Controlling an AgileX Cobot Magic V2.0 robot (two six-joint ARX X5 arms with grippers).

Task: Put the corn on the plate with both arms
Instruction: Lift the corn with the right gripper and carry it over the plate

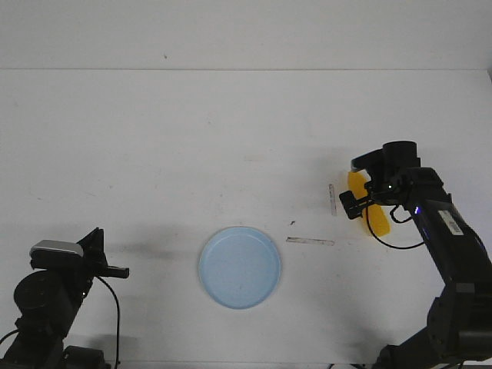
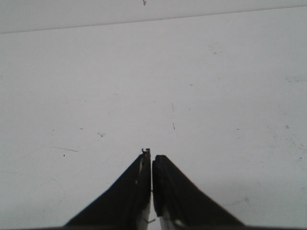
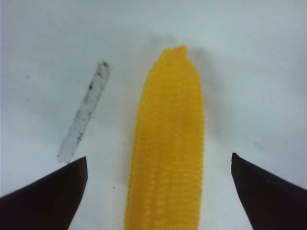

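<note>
From my station: right hand (image 3: 158, 191) is wide open, one finger (image 3: 45, 199) on each side of the corn (image 3: 168, 153), clear gaps both sides, nothing gripped. Corn lies flat on the white bench (image 1: 154, 154), tapered tip pointing away from the wrist camera. In the front view the corn (image 1: 377, 219) is on the right half of the bench, mostly hidden under the right arm (image 1: 446, 231); I only see yellow patches poking out either side of the hand (image 1: 361, 201). Can't tell from the front view how high the fingers sit above the surface. Plate (image 1: 240, 267) is near the bench's front edge, about centre, pale blue, nothing on it, well apart from the corn. Two clear tape strips are stuck to the bench: one (image 1: 310, 241) between plate and corn, one (image 1: 333, 199) just beside the corn on its left; the right wrist view shows the latter (image 3: 84, 115) next to the cob, not touching. Left arm (image 1: 54, 292) is parked at the front-left corner, away from plate and corn. Left hand (image 2: 151, 191) is fully closed, fingertips pressed together, holding nothing, only bare bench ahead of it. Corn not on plate yet.
</note>
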